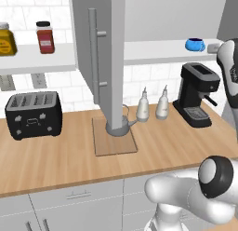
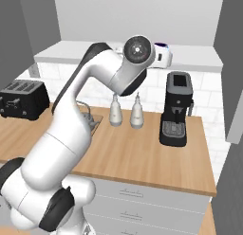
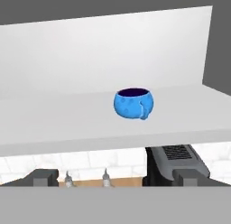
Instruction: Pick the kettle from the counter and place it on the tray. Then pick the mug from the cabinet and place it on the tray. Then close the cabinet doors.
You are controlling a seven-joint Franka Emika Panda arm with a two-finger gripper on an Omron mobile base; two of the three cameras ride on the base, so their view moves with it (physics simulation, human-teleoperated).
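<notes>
Facing small bright blue mug (image 3: 134,103) upright on white inner shelf (image 3: 67,121) of grey wall cabinet (image 3: 216,47) | pincer (image 3: 119,177) wide, fingertips apart, short of mug, holding nothing | squat grey metal kettle (image 1: 122,125) on flat wooden tray (image 1: 115,142), on wood-grain desk (image 1: 69,155), partly behind open grey cabinet door (image 1: 104,53) | black coffee machine (image 1: 199,94) right of tray

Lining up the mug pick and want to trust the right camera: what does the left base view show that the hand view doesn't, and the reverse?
Left base view: the kettle sitting on the tray, partly behind an open cabinet door, plus the toaster.
Hand view: the open claw facing the mug's handle side.
Both: the mug on the cabinet shelf, the coffee machine and two bottles.
</notes>
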